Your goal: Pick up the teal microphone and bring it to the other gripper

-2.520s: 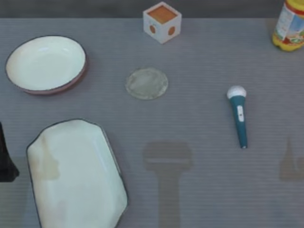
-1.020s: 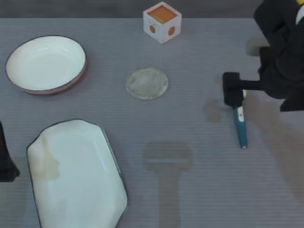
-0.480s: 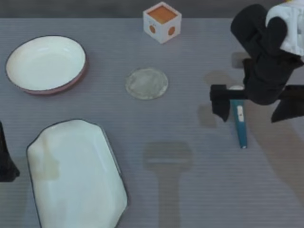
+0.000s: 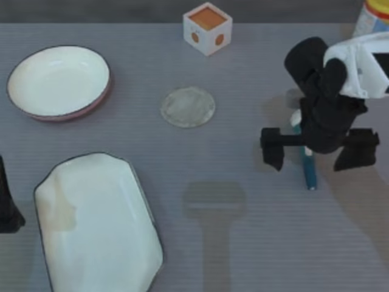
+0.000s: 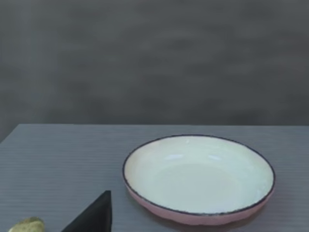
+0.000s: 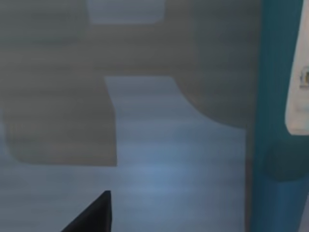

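Observation:
The teal microphone [image 4: 310,174] lies flat on the table at the right, its white head [image 4: 296,116] pointing to the far side and mostly covered by my right arm. My right gripper [image 4: 310,163] hangs over its handle, open wide, one finger on each side and neither touching it. In the right wrist view the teal handle [image 6: 273,96] with its white switch patch [image 6: 297,96] fills one edge, and one black fingertip [image 6: 95,216] shows. The other gripper, my left gripper [image 4: 7,210], is parked at the table's left edge, open, one fingertip [image 5: 96,217] showing.
A white and orange cube [image 4: 207,27] stands at the far middle. A pink-rimmed bowl [image 4: 59,81] sits far left, a large white platter [image 4: 97,222] near left, a grey round coaster [image 4: 188,106] in the middle. A yellow bottle [image 4: 369,13] stands far right, behind my right arm.
My right arm has come in from the far right and settled over the microphone, its fingers spreading to either side of the handle. The microphone has not moved. The left arm stays still.

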You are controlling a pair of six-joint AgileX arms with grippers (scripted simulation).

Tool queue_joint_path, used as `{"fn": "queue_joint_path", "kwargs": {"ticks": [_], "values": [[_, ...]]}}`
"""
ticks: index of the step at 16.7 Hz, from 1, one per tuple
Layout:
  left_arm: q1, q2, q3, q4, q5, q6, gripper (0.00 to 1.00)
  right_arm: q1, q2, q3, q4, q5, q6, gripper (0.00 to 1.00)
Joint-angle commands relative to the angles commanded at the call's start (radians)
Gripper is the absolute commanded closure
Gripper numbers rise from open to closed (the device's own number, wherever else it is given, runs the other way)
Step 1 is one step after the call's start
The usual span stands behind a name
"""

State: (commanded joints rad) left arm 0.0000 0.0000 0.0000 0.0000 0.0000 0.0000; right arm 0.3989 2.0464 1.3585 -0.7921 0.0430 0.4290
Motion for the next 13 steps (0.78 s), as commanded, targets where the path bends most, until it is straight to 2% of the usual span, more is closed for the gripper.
{"fn": "queue_joint_path", "kwargs": {"ticks": [4, 8, 13], "values": [[0.000, 0.000, 0.000, 0.000, 0.000, 0.000, 0.00, -0.002, 0.074, -0.059, 0.130, 0.000, -0.001, 0.00], [0.000, 0.000, 0.000, 0.000, 0.000, 0.000, 0.00, -0.003, 0.080, -0.063, 0.139, 0.001, -0.002, 0.00], [0.000, 0.000, 0.000, 0.000, 0.000, 0.000, 0.00, -0.003, 0.080, -0.063, 0.139, 0.001, -0.002, 0.38]]}}
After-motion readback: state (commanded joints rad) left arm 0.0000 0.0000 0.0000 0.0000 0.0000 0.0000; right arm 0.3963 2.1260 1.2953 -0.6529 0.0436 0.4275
